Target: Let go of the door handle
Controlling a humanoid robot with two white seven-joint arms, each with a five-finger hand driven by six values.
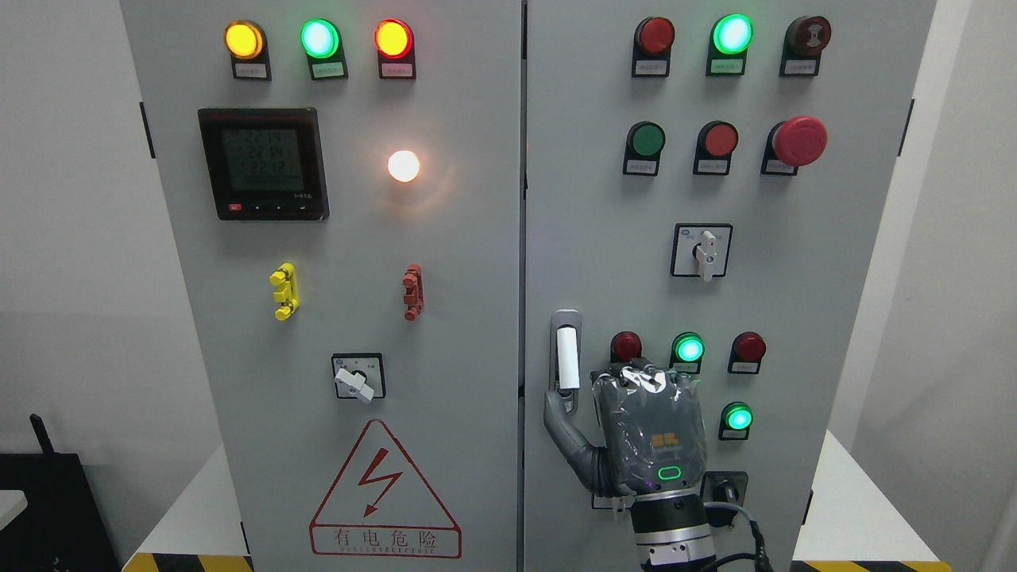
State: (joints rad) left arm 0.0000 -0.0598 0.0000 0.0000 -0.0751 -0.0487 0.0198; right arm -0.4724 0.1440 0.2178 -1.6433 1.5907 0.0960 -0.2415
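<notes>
The right hand (636,433) is at the door, thumb touching the white handle (567,357), fingers loose, holding nothing

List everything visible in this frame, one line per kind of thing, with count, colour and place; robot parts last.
Cabinet: one, grey, two closed doors, fills the frame.
Door handle: one, white grip on a grey plate, left edge of right door.
Left-door lamps: four; yellow, green, orange along the top, one white lower down.
Meter: one, black, upper left door.
Clips: two, yellow and red, mid left door.
Rotary switches: two, white knobs, one per door.
Right-door buttons and lamps: ten, red or green.
Warning triangle: one, red, lower left door.
Right hand: one, grey, just below the handle, thumb by its base.
</notes>
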